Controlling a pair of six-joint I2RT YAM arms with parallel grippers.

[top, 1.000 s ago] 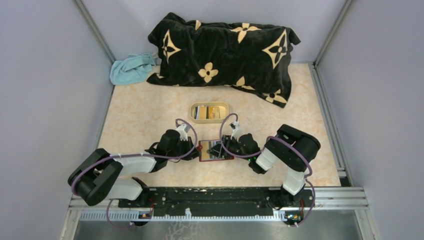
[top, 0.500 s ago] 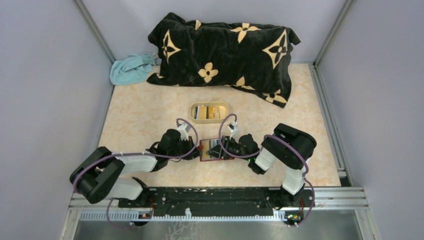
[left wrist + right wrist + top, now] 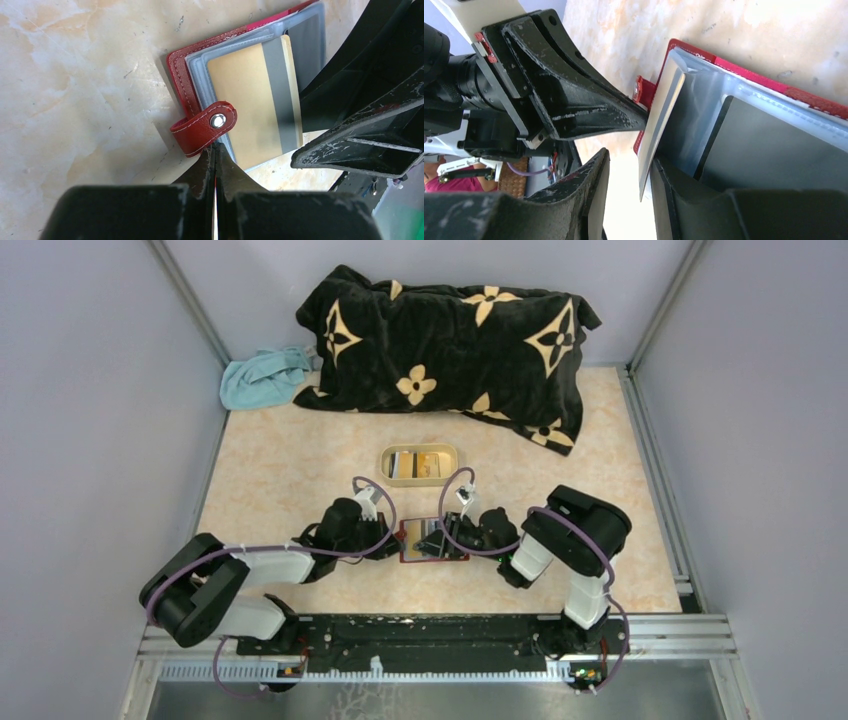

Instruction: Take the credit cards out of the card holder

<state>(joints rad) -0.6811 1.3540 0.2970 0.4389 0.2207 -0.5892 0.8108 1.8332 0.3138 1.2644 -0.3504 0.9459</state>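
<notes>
The dark red card holder [image 3: 432, 540] lies open on the table between both arms, its red cover [image 3: 177, 75] under clear pale sleeves. An orange-yellow credit card [image 3: 245, 100] with a grey stripe sits in the top sleeve. My left gripper [image 3: 215, 145] is shut, its tips pressed against the small red tab [image 3: 202, 130]. My right gripper [image 3: 629, 160] stands open around the raised edge of a card leaf [image 3: 661, 115]. That edge rests against one finger, and the other finger is apart from it. A dark card [image 3: 774, 150] shows in the sleeve beneath.
A beige oval tray [image 3: 385, 462] behind the card holder has cards [image 3: 420, 464] lying in it. A black blanket with tan flowers [image 3: 450, 340] and a teal cloth [image 3: 262, 378] lie at the back. Metal rails run along the table's sides and front.
My right gripper has slid a little left over the card holder and its jaws have narrowed around the leaf edge. The left arm has stayed put.
</notes>
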